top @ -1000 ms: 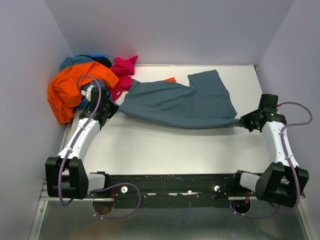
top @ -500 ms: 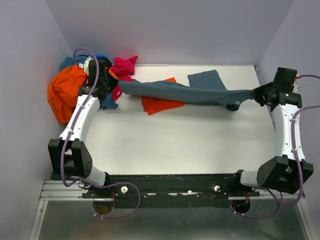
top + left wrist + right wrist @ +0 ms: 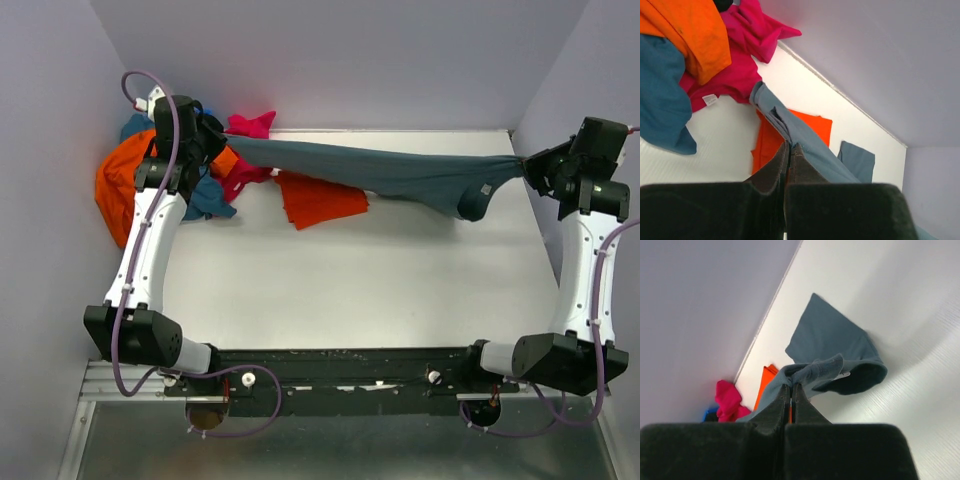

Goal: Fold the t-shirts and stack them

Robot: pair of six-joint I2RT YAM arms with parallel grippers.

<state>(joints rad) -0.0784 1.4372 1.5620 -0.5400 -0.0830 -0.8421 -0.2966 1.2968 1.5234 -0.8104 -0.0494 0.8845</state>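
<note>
Since a second ago both arms have risen and spread apart, so the grey shirt (image 3: 400, 172) now hangs stretched above the table (image 3: 350, 290), uncovering an orange-red shirt (image 3: 322, 200) at 11 o'clock. The left gripper (image 3: 216, 140) at 10 o'clock and the right gripper (image 3: 528, 168) at 2 o'clock are each closed tight on one end of the grey shirt. The other shirts (image 3: 125, 190) lie heaped at 10 o'clock.

The white left arm (image 3: 150, 230) is stretched far forward and raised. Its black two-finger left gripper (image 3: 222, 140) is pinched tight on one end of the slate blue-grey cloth t-shirt (image 3: 400, 172). The white right arm (image 3: 580, 260) is extended forward too, and its black right gripper (image 3: 522, 166) is clamped on the other end.
</note>
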